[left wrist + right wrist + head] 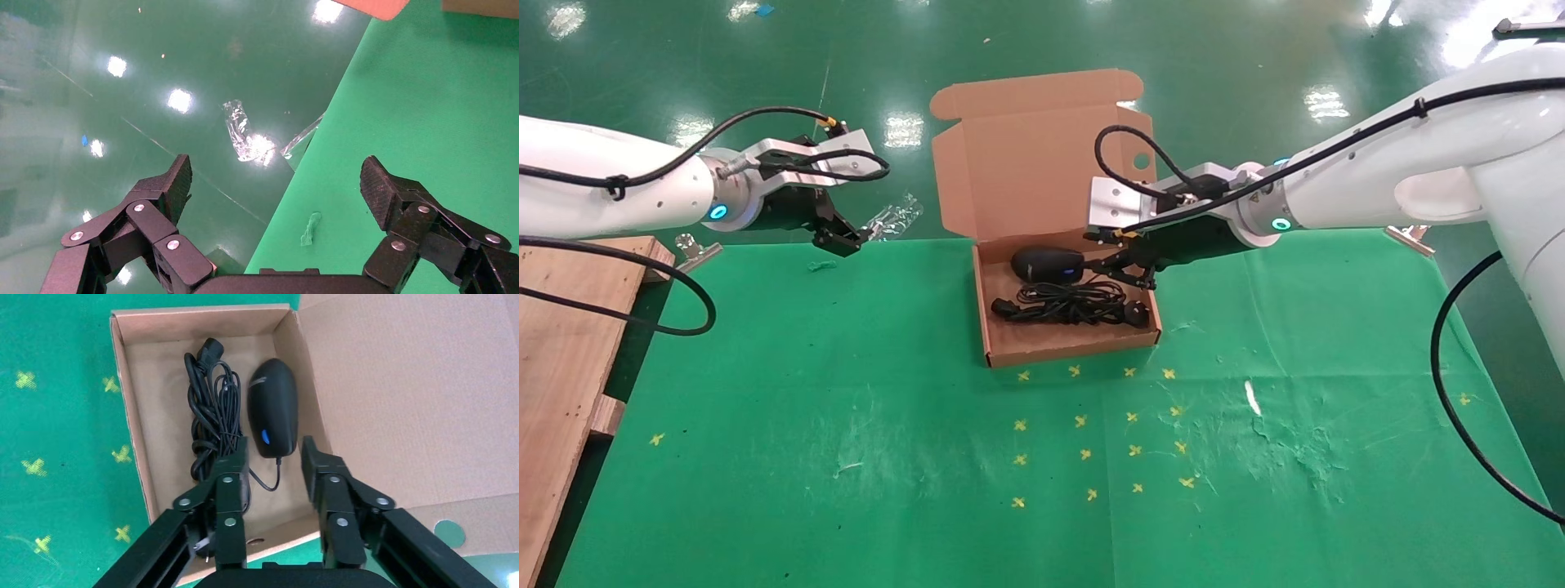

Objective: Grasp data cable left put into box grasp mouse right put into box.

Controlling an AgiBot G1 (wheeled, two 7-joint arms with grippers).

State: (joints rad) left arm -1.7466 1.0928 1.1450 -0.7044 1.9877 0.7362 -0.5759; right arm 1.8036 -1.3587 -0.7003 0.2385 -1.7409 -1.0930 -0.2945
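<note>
While the mouse [1048, 265] and cable [1068, 305] are lying side by side in the box [1068, 346], the right gripper [1133, 268] is hovering open and empty at the mouse's 3 o'clock, over the box's right wall. At the mat's [846, 425] 10 o'clock edge, the left gripper [844, 237] is hanging open, holding nothing.

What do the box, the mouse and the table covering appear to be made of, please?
The box looks like brown corrugated cardboard, matte, with faint ribbing across its lid. The mouse seems to be smooth black plastic with a dull sheen. The table covering appears to be green cloth, scuffed and creased.
</note>
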